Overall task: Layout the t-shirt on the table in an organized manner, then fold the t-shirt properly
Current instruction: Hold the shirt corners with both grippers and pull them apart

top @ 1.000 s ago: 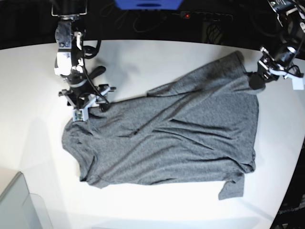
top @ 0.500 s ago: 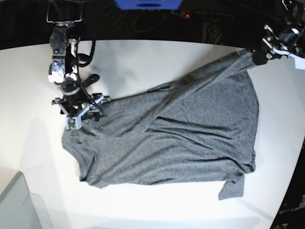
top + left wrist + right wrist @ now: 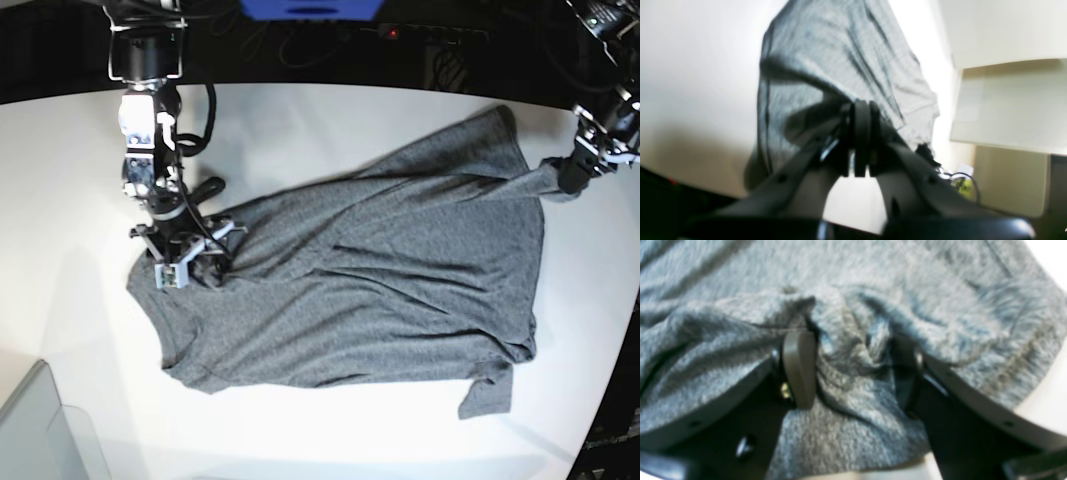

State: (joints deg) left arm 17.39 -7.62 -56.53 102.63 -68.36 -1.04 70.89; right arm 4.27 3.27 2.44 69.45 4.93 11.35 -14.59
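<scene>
I am looking at my left gripper (image 3: 572, 180) out at the far right of the base view, reaching in high from the table's edge; its black fingers (image 3: 862, 133) are pressed together, and they are pinching a corner of the dark heather-grey knit t-shirt (image 3: 370, 280), pulling that corner up into a small taut peak. In the left wrist view the cloth is draping away from the closed tips down toward the tabletop.

My right gripper (image 3: 190, 262) is reaching down from the upper left of the base view, the arm angled steeply over the shirt's opposite end. Its jaws are standing apart, and the right wrist view is showing a bunched ridge of grey fabric (image 3: 853, 350) lying between the two pads (image 3: 799, 368); the picture is blurred, so I cannot tell whether the pads are actually pressing on it.

The t-shirt is lying spread across the middle of the glossy white tabletop with the curved edge (image 3: 330, 130), rumpled with diagonal creases, one short sleeve (image 3: 488, 392) sticking out at the lower right.

A translucent grey bin corner (image 3: 40, 430) is sitting at the lower left of the table. Beyond the table's far edge the room is dark, with a blue object (image 3: 310, 8) and a small red light (image 3: 392, 33) showing.
</scene>
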